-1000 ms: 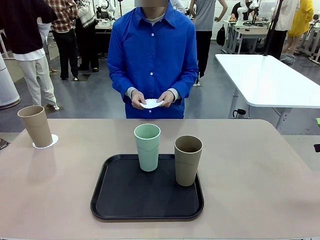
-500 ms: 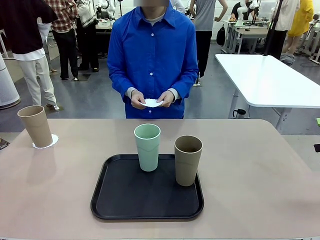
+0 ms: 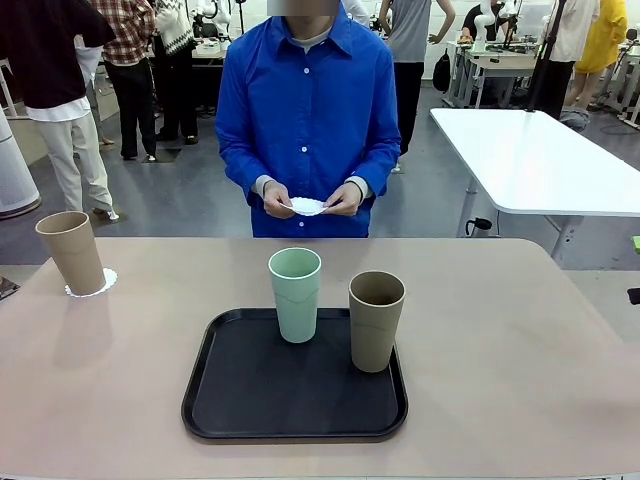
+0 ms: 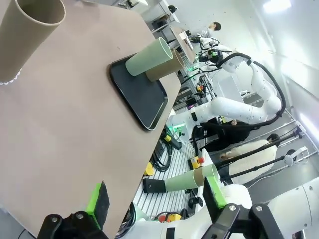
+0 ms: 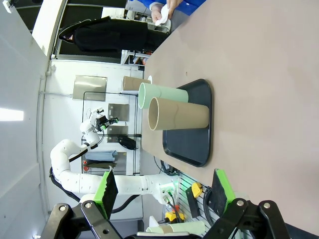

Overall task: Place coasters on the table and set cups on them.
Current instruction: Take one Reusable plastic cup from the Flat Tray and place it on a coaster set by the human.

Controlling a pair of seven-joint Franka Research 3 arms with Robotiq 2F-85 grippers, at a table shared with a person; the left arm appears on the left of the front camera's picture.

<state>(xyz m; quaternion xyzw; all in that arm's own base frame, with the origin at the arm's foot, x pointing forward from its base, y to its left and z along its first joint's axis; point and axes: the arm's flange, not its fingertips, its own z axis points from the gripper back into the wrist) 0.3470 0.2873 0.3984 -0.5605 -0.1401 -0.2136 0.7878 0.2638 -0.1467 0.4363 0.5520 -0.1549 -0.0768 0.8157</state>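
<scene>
Front view: at upper centre the person's hands [image 3: 343, 197] pinch a white doily [image 3: 307, 207], likely the second coaster, next to be laid on the table [image 3: 520, 350]. At left, a tan cup [image 3: 72, 252] sits on its doily [image 3: 103, 281]. The mint cup [image 3: 295, 294] and the other tan cup [image 3: 376, 320] stand on the black tray [image 3: 230, 400].
Left wrist view: left gripper [image 4: 155, 195] spread, empty.
Right wrist view: right gripper [image 5: 164, 191] likewise.

Bright, even overhead light — a soft, faint shadow lies beside the tan cup [image 3: 71, 252] on the matte tabletop [image 3: 520, 340]. The front view is sharp; both wrist views bend strongly at the edges — a ceiling lamp [image 4: 277, 5] glares white.
</scene>
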